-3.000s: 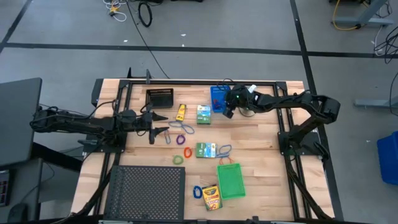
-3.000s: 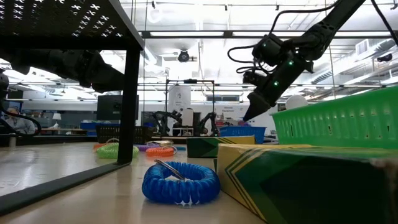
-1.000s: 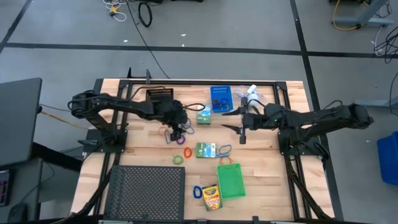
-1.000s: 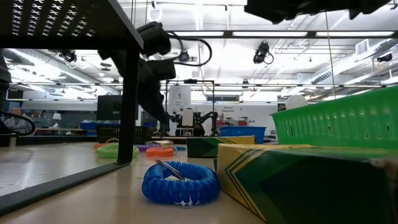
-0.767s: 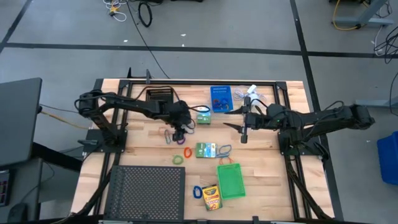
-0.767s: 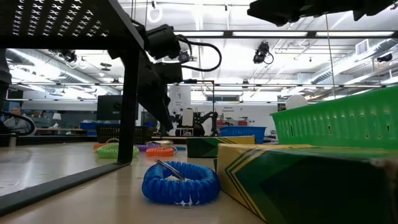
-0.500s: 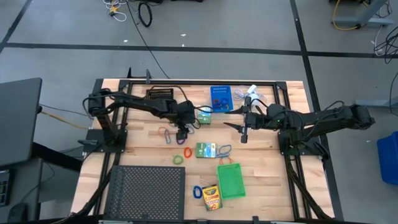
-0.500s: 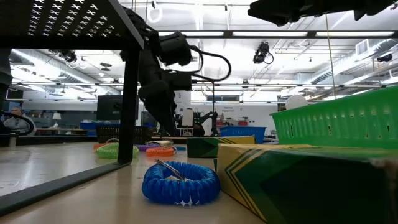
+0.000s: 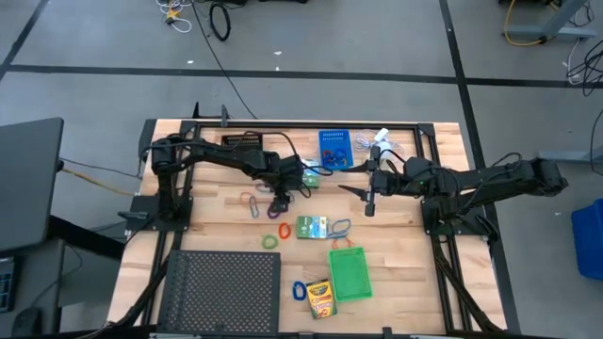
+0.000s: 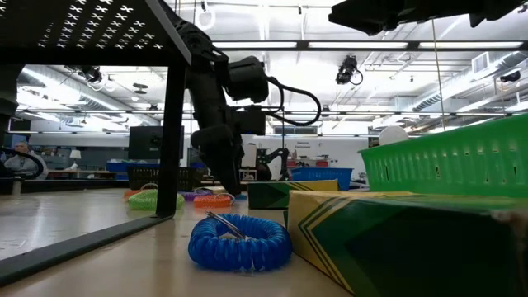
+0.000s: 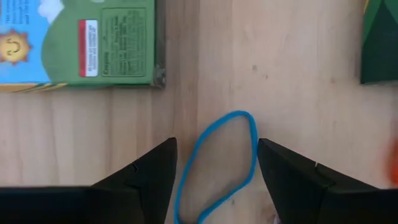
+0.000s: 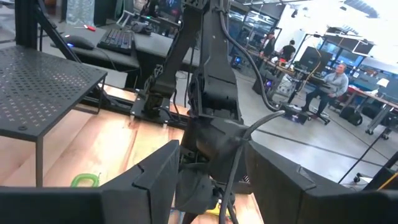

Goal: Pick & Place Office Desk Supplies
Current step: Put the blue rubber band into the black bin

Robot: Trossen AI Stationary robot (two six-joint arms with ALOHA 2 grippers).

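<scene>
My left gripper (image 11: 216,146) points steeply down, open, just above the wood near the table's middle (image 9: 280,200). A thin blue rubber-band loop (image 11: 250,149) lies flat on the wood between its two fingers, and I see no touch. A green-white box (image 11: 81,40) lies just beyond it (image 9: 309,174). In the low view the left arm reaches down behind the blue coil loop (image 10: 239,241). My right gripper (image 9: 364,194) hangs level and open above the table's right half, holding nothing (image 12: 208,186).
On the table lie a second green-white box (image 9: 311,226), orange (image 9: 284,229) and green (image 9: 270,241) loops, a green bin (image 9: 350,273), a crayon box (image 9: 320,298), a blue bin (image 9: 333,149), a black bin (image 9: 242,146) and a mesh tray (image 9: 224,292).
My left gripper has gone toward the table's right edge and down, tipping steeper, and now stands over the blue loop close to the wood, its fingers still apart. The right arm has moved up and sideways.
</scene>
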